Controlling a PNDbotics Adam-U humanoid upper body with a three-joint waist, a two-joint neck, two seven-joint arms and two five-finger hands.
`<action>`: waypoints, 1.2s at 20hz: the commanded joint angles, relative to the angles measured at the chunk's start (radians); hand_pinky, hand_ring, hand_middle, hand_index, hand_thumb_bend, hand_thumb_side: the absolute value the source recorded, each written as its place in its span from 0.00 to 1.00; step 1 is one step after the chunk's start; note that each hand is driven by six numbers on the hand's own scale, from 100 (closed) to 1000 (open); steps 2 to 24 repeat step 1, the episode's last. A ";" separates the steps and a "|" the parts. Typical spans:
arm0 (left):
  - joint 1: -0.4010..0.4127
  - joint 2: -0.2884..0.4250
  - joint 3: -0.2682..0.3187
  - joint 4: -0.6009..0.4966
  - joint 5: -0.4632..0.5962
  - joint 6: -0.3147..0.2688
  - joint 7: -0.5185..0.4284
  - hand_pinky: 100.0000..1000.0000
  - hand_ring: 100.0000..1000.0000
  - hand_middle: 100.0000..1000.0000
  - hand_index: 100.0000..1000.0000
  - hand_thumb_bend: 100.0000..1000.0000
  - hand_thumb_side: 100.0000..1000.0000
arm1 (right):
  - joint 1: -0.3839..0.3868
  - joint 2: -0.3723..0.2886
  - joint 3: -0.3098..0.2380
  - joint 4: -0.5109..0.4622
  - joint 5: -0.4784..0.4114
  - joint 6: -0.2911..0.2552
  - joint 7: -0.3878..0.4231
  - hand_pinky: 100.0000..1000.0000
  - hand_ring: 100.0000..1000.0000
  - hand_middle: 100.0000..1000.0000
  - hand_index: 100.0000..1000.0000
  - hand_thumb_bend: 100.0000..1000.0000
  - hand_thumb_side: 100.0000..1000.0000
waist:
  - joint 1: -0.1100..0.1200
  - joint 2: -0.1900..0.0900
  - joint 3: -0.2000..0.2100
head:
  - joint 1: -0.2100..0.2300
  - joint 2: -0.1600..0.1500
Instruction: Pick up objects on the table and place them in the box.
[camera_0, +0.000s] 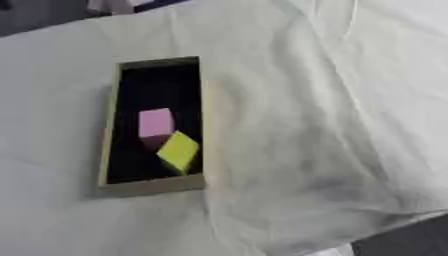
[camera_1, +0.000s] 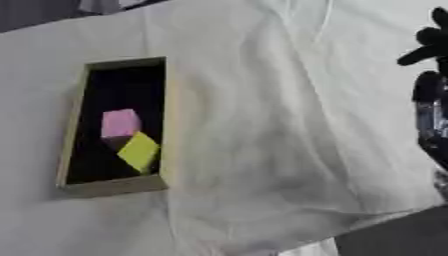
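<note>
A long tan box (camera_0: 112, 130) with a dark inside lies on the white cloth at the left. Inside it, toward the near end, a pink cube (camera_0: 156, 123) stands with a yellow block (camera_0: 179, 151) tilted against it. My right hand (camera_1: 429, 47) shows only in the right eye view, at the right edge, well away from the box, with its fingers spread and nothing in them. My left hand is out of sight in both views.
A wrinkled white cloth (camera_0: 306, 140) covers the table. The table's near edge runs across the lower right corner (camera_0: 385, 230), with dark floor beyond. Dark shapes lie past the far edge at the top left.
</note>
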 joint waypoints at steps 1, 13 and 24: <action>0.022 -0.032 0.067 -0.021 0.085 -0.045 0.056 0.55 0.66 0.66 0.82 0.14 0.67 | 0.000 -0.012 -0.009 -0.011 0.010 -0.015 -0.009 0.89 1.00 0.50 0.82 0.00 0.61 | -0.010 -0.015 0.006 | 0.011 0.005; 0.022 -0.032 0.067 -0.021 0.085 -0.045 0.056 0.55 0.66 0.66 0.82 0.14 0.67 | 0.000 -0.012 -0.009 -0.011 0.010 -0.015 -0.009 0.89 1.00 0.50 0.82 0.00 0.61 | -0.010 -0.015 0.006 | 0.011 0.005; 0.022 -0.032 0.067 -0.021 0.085 -0.045 0.056 0.55 0.66 0.66 0.82 0.14 0.67 | 0.000 -0.012 -0.009 -0.011 0.010 -0.015 -0.009 0.89 1.00 0.50 0.82 0.00 0.61 | -0.010 -0.015 0.006 | 0.011 0.005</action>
